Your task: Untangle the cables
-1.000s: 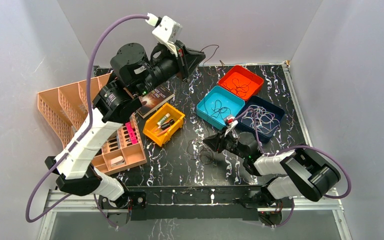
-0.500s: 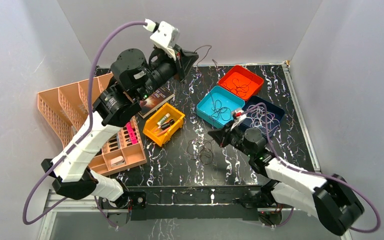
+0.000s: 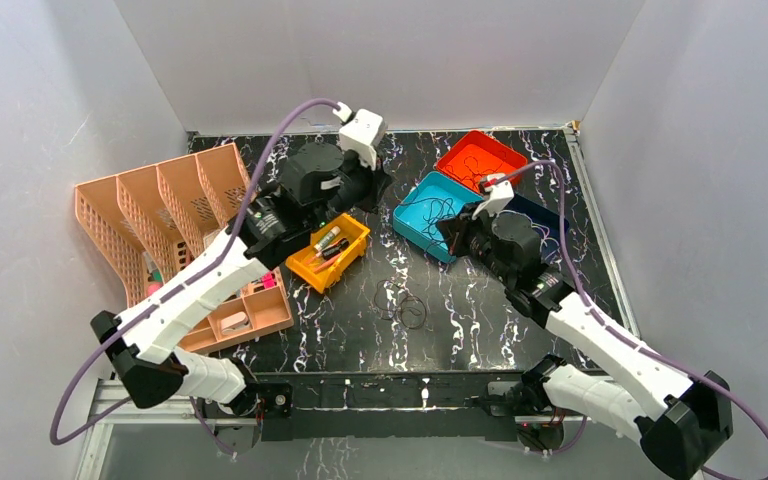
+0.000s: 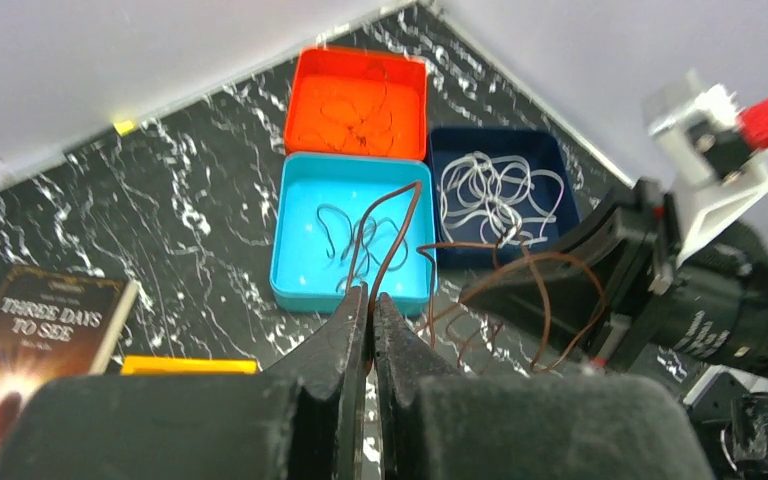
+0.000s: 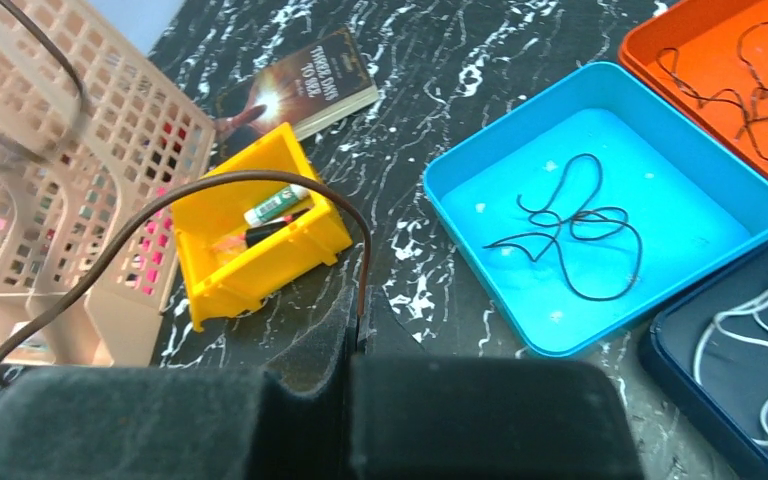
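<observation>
The cables are thin curly wires. A brown cable (image 4: 397,232) rises from my left gripper (image 4: 370,297), which is shut on it, and loops right toward the right arm. My right gripper (image 5: 357,322) is shut on a brown cable (image 5: 250,177) that arcs away to the left. In the top view the left gripper (image 3: 380,188) and right gripper (image 3: 447,232) hang on either side of the blue tray (image 3: 415,210). A small dark tangle (image 3: 403,303) lies on the table below them. More dark cables lie in the blue tray and orange tray (image 3: 490,150); white ones (image 4: 495,185) lie in the navy tray.
A yellow bin (image 3: 328,250) with small items stands left of the blue tray, with a book (image 5: 300,85) behind it. A peach slotted rack (image 3: 150,200) fills the left side. The three trays sit close together at the back right, near the side wall.
My left arm has come down from high at the back toward the trays. My right gripper has closed on a brown cable and moved from near the tangle up toward the blue tray.
</observation>
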You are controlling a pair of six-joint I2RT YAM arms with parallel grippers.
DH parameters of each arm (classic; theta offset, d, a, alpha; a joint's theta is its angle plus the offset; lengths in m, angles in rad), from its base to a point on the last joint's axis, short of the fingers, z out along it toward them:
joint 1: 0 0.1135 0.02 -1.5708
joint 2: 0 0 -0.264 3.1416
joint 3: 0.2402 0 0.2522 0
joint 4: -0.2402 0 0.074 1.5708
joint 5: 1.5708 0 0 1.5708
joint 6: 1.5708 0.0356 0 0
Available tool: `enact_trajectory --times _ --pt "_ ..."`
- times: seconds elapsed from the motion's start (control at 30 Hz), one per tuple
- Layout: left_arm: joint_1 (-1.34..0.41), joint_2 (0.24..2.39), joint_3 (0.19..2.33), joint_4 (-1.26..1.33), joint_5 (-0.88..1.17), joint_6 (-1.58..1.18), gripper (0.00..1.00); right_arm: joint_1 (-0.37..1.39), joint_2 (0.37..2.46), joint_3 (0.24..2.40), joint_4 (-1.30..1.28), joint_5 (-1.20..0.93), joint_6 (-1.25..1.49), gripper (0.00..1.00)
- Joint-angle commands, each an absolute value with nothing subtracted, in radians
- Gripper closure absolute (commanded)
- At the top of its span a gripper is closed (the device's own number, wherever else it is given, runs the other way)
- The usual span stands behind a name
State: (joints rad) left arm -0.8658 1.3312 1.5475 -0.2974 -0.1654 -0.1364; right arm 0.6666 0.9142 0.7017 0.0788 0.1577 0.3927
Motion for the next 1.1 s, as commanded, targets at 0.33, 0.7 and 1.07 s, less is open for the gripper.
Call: enact_trajectory --times 0.33,0.7,1.07 --pt "-0.714 1.600 1.501 -0.144 0.035 -0.211 1.00 0.462 1.199 0.895 0.211 0.130 0.394 1.00" --pt "-0.646 1.886 1.658 -0.065 0.193 -0.222 1.00 0.336 1.592 1.062 0.311 0.055 0.410 1.00" --pt "-0.644 2.174 1.886 -0.115 0.270 -0.239 1.00 0.304 1.785 1.197 0.185 0.023 0.370 0.77"
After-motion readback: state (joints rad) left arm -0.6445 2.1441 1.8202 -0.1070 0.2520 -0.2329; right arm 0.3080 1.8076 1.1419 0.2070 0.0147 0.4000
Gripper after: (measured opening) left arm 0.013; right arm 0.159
